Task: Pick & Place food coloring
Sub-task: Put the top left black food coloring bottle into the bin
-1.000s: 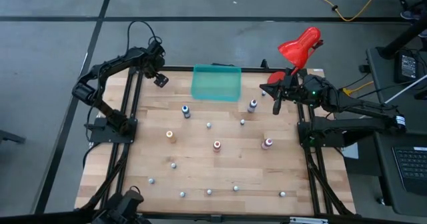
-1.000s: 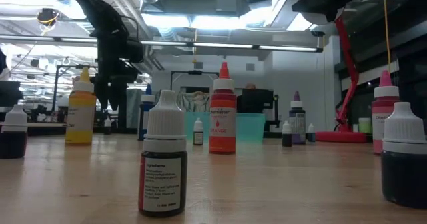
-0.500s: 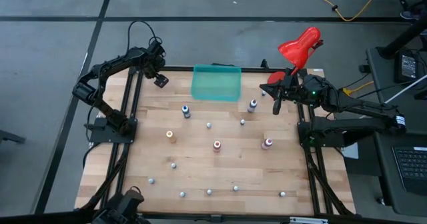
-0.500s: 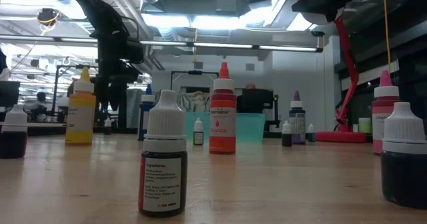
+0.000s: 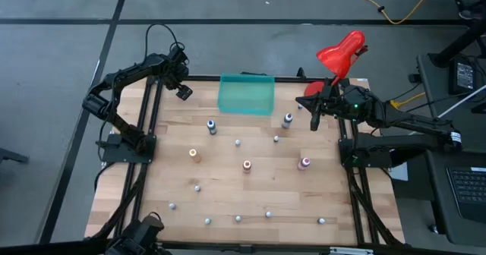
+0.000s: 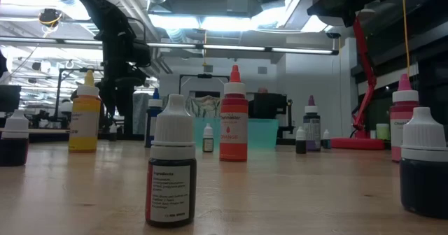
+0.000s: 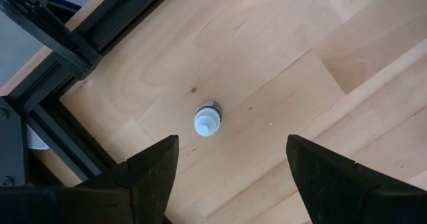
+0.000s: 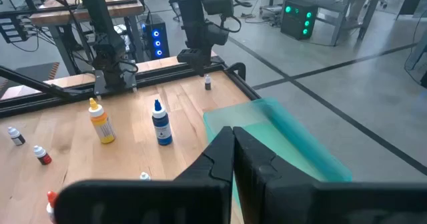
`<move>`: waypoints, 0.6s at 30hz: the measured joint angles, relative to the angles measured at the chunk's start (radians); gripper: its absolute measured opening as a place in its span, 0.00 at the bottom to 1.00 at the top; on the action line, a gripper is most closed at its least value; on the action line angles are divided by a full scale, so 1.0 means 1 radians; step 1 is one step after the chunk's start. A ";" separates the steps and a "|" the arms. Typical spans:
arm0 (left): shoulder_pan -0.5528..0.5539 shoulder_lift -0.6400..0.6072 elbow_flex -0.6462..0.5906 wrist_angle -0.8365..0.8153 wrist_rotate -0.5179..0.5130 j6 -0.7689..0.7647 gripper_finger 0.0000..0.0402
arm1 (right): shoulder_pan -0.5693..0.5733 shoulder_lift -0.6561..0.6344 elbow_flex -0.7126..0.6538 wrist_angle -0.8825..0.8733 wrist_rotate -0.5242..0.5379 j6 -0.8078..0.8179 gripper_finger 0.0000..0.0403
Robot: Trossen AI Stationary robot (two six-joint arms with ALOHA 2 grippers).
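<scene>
The teal bin (image 5: 246,94) sits at the far edge of the wooden tabletop (image 5: 228,187), and everything else is placed from it here.

The left tool (image 5: 183,90) hangs just off the bin's left side, above the far left corner of the tabletop, its fingers spread wide and grasping nothing. In the left wrist view its two dark fingers (image 7: 150,174) frame a small white-capped bottle (image 7: 207,121) standing upright on the wood directly below, apart from both fingers.

The right tool (image 5: 314,121) hovers off the bin's right side, beside the base of the red desk lamp (image 5: 339,51). Its fingers are clenched together with nothing between them; in the right wrist view they (image 8: 233,159) meet in front of the bin (image 8: 280,134).

The food coloring stands scattered on the tabletop, none of it inside the bin. Nearest the bin are a blue bottle (image 5: 212,126) off its left front corner and a purple bottle (image 5: 287,119) off its right front corner. Farther from the bin stand an orange-yellow bottle (image 5: 194,155), a red-orange bottle (image 5: 247,165) and a pink bottle (image 5: 304,162). Small greyish-white bottles dot the wood between these and along the near edge, well apart from the bin; one (image 6: 171,161) stands close to the low camera.
</scene>
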 joint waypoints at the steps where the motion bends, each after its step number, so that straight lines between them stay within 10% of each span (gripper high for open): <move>1: 0.000 0.000 0.000 0.000 -0.003 0.000 0.68 | 0.000 0.000 0.000 -0.001 0.000 0.000 0.03; 18: -0.005 0.150 0.007 0.081 -0.049 -0.010 0.67 | 0.000 0.000 0.000 -0.003 -0.002 -0.003 0.03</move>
